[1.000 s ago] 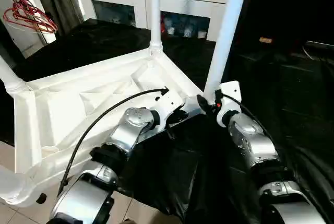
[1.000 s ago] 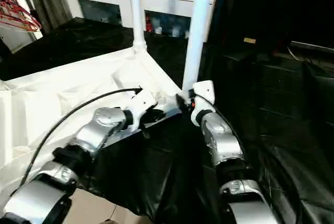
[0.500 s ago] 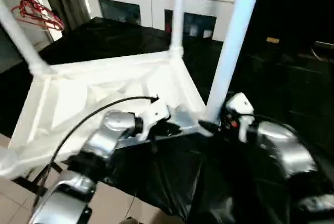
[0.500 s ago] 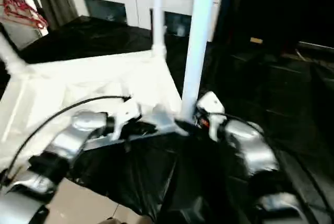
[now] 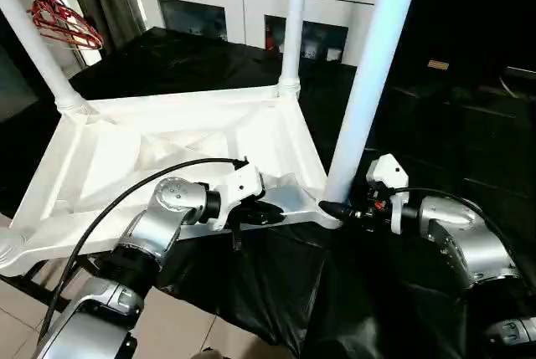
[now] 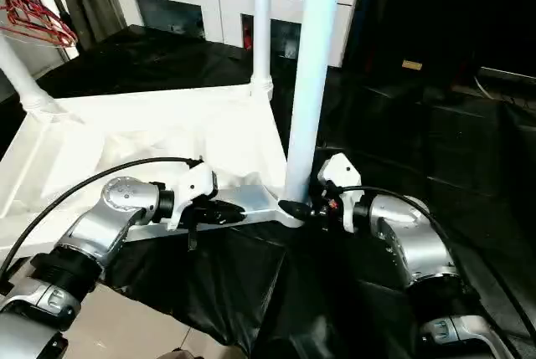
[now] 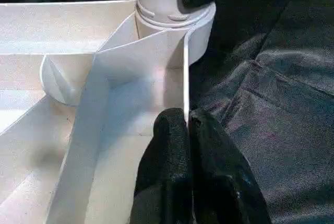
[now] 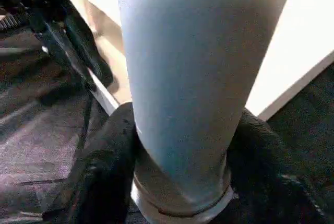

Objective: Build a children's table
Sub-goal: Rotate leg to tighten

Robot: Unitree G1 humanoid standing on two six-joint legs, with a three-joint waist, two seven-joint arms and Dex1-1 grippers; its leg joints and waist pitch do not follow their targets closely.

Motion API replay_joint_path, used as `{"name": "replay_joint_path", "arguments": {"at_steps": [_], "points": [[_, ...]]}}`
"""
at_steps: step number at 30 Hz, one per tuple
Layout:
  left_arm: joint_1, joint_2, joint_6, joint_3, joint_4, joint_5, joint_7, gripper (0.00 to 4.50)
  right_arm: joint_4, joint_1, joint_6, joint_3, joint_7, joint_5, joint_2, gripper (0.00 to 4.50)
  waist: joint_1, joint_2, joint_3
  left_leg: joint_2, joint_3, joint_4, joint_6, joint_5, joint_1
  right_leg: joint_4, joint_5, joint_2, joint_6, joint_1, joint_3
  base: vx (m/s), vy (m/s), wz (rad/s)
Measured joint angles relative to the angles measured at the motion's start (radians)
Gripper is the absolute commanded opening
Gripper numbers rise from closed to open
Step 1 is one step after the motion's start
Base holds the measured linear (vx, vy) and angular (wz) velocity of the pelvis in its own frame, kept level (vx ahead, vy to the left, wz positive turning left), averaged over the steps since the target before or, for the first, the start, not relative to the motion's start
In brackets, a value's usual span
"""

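Now tabletop (image 5: 167, 154) upside down on black-covered surface (image 5: 444, 125), legs up. Left gripper (image 5: 266, 212) fingers pinched on near rim wall. Right gripper (image 5: 339, 209) fingers clasp near-right leg (image 5: 368, 83) at socket. Judgement: brace rim, keep leg vertical, press straight down till seated.

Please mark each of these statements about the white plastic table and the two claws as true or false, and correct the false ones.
1. The white plastic rectangular tabletop lies with its ribbed underside up. True.
2. The left claw pinches the tabletop's thin edge wall. True.
3. The right claw holds a red clothes hanger. False: its fingers stand on both sides of the near white round tube leg, just above the corner socket.
4. The tabletop rests on bare wood. False: black plastic sheeting lies beneath it.
5. A white cabinet with glass doors stands behind. True.
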Motion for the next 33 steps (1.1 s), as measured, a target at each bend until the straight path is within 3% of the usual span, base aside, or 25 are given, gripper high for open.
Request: {"name": "replay_joint_path", "arguments": {"at_steps": [14,22,27,30,33], "points": [[0.007,-0.018,0.02,0.001,-0.007,0.003,0.027,0.0,-0.024,0.026,0.026,-0.016,-0.041,0.006,0.031,2.02,0.001,-0.001,-0.001,0.0,0.0,0.0,0.0,0.0,0.002,0.0,0.0,0.0,0.0,0.002,0.0,0.0,0.0,0.0],[-0.098,-0.179,0.102,0.018,0.147,0.073,0.353,0.0,0.147,-0.077,0.033,-0.121,-0.629,-0.071,0.273,2.01,-0.023,-0.002,-0.003,-0.003,-0.002,0.001,0.0,0.0,0.008,-0.008,-0.004,-0.001,0.006,0.007,-0.001,-0.014,0.003,-0.01],[-0.123,-0.218,0.109,0.018,0.182,0.096,0.413,0.0,0.179,-0.108,0.024,-0.138,-0.75,-0.107,0.32,2.01,-0.023,-0.002,-0.003,-0.004,-0.003,0.001,0.0,0.0,0.008,-0.011,-0.003,-0.001,0.006,0.009,0.0,0.0,0.0,0.0],[-0.126,-0.219,0.097,0.018,0.19,0.098,0.415,0.0,0.197,-0.111,-0.008,-0.139,-0.756,-0.109,0.323,2.7,-0.022,-0.001,-0.003,-0.004,-0.003,0.0,0.0,0.0,0.008,-0.011,-0.003,-0.001,0.006,0.009,0.0,0.0,0.0,0.0],[-0.126,-0.219,0.09,0.018,0.193,0.098,0.416,0.0,0.199,-0.112,-0.01,-0.151,-0.755,-0.094,0.334,2.79,-0.022,-0.001,-0.003,-0.004,-0.003,-0.001,0.0,0.0,0.008,-0.011,-0.003,-0.001,0.005,0.008,0.0,0.0,0.0,0.0]]}}
